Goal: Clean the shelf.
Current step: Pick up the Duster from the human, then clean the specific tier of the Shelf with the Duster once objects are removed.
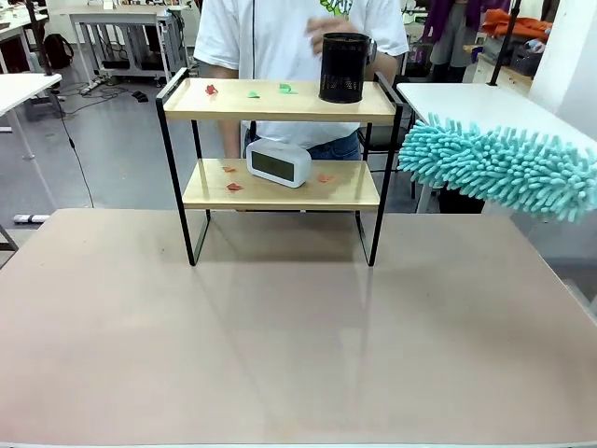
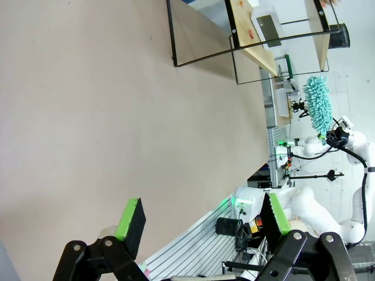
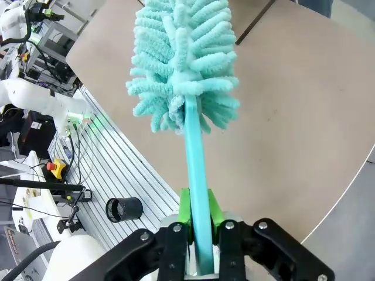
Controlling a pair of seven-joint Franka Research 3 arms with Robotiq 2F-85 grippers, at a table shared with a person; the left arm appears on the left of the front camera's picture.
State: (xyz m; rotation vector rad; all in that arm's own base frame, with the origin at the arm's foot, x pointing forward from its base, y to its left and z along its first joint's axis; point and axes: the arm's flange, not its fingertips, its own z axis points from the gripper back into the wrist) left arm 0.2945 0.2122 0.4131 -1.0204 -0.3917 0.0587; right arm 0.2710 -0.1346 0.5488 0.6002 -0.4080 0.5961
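Holding the duster: the right gripper is clamped on the teal handle, with a green pad pressed to each side of it, at the lower middle of the right wrist view.
Place of the duster: its fluffy teal head hangs in the air at the right edge of the front view, level with the gap between the two boards. Its left tip meets the shelf's right post in the picture; whether they touch cannot be told.
Left gripper: fingers spread wide with nothing between them, above the bare table, along the bottom of the left wrist view.
Shelf: stands upright on the far part of the table, upper middle of the front view.
Top board: a black mesh cup at its right end, with small red and green scraps lying to the cup's left.
Lower board: a white digital clock at about the centre, with red and orange scraps on both sides of it.
Person: in a white shirt, right behind the shelf at the top of the frame.
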